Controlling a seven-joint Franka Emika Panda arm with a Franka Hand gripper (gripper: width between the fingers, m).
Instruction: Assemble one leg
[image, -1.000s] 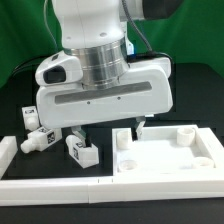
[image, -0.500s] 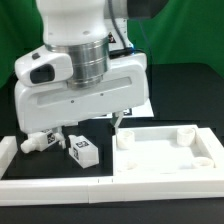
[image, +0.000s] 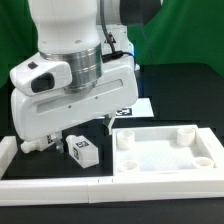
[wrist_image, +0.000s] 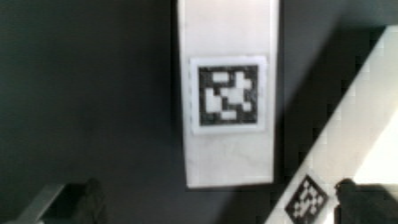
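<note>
My gripper (image: 78, 128) hangs low over the dark table, just behind two legs. One leg (image: 82, 150), white with tag stickers, lies under the hand. A second leg (image: 33, 144) lies further to the exterior view's left. One dark fingertip (image: 106, 122) shows below the hand. In the wrist view the gripper (wrist_image: 217, 205) is open and empty, with its fingers (wrist_image: 71, 205) far apart. A slanted white tagged part (wrist_image: 317, 195) lies close to one finger; I cannot tell which part it is.
The large white square panel (image: 160, 158) with round holes lies at the exterior view's right. White border rails (image: 50, 186) run along the front and left. The marker board (image: 136, 106) lies behind the hand, and a leg shows as a tagged strip in the wrist view (wrist_image: 228, 140).
The hand has moved toward the exterior view's left, from over the panel's edge to over the legs. The legs and panel have not moved.
</note>
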